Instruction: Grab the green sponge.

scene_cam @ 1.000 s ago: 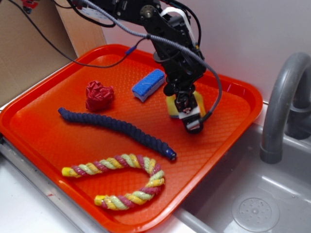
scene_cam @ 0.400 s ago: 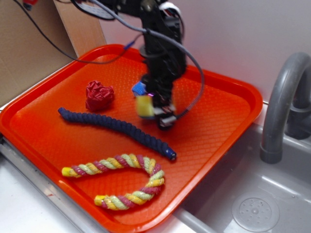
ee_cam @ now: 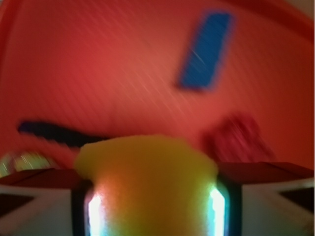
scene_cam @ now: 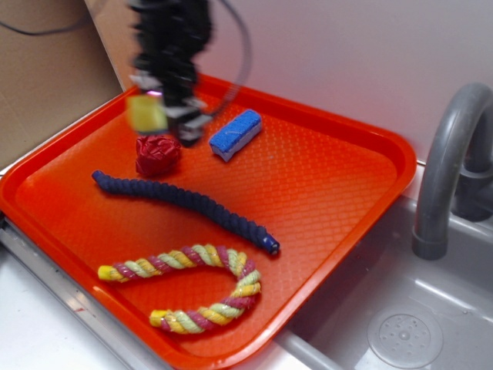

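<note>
Gripper [scene_cam: 166, 116] clenching green sponge [scene_cam: 146, 113], carrying it from tray's [scene_cam: 323, 193] right side over toward red wad [scene_cam: 157, 153]; grab looking done.

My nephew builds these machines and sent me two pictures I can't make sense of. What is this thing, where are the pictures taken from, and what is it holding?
It is a small black robot arm ending in a two-fingered gripper. One picture looks on from outside; the other comes from a camera on the arm's wrist, looking down past the fingers. Both are blurred by motion. The gripper is closed on a yellow foam sponge, lifted above an orange plastic tray beside a grey sink. On the tray lie a blue rectangular sponge, a crumpled red ball, a dark blue rope and a yellow, green and pink twisted rope.
</note>
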{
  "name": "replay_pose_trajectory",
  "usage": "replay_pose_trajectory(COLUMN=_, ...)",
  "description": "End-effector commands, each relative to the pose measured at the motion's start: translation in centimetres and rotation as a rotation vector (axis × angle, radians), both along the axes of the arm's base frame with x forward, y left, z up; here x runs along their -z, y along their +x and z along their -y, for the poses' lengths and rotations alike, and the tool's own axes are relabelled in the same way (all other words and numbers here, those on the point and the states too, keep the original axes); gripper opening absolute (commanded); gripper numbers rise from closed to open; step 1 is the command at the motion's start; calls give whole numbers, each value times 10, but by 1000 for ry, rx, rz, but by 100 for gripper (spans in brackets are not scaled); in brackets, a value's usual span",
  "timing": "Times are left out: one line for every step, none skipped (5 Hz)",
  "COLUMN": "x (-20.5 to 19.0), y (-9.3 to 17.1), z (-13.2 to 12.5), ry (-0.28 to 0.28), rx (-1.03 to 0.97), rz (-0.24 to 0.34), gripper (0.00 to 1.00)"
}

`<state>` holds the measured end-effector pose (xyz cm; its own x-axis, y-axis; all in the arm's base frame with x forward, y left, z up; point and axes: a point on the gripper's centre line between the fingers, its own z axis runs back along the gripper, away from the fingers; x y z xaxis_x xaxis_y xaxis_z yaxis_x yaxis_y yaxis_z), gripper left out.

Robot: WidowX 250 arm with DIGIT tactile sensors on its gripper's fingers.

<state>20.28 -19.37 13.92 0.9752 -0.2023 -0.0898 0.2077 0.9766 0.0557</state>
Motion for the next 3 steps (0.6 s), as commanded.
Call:
replay_pose_trajectory(x=-62, y=-33, z=-48, ry=2, rx=-282, rz=88, gripper=0)
replay_pose_trajectory(x=-78, y=-42, z=-65, ry=57, rx=-418, rz=144, gripper=0)
replay_pose_trajectory(x=-75, y=-36, z=-71, ry=31, rx=-391, rz=82, gripper=0)
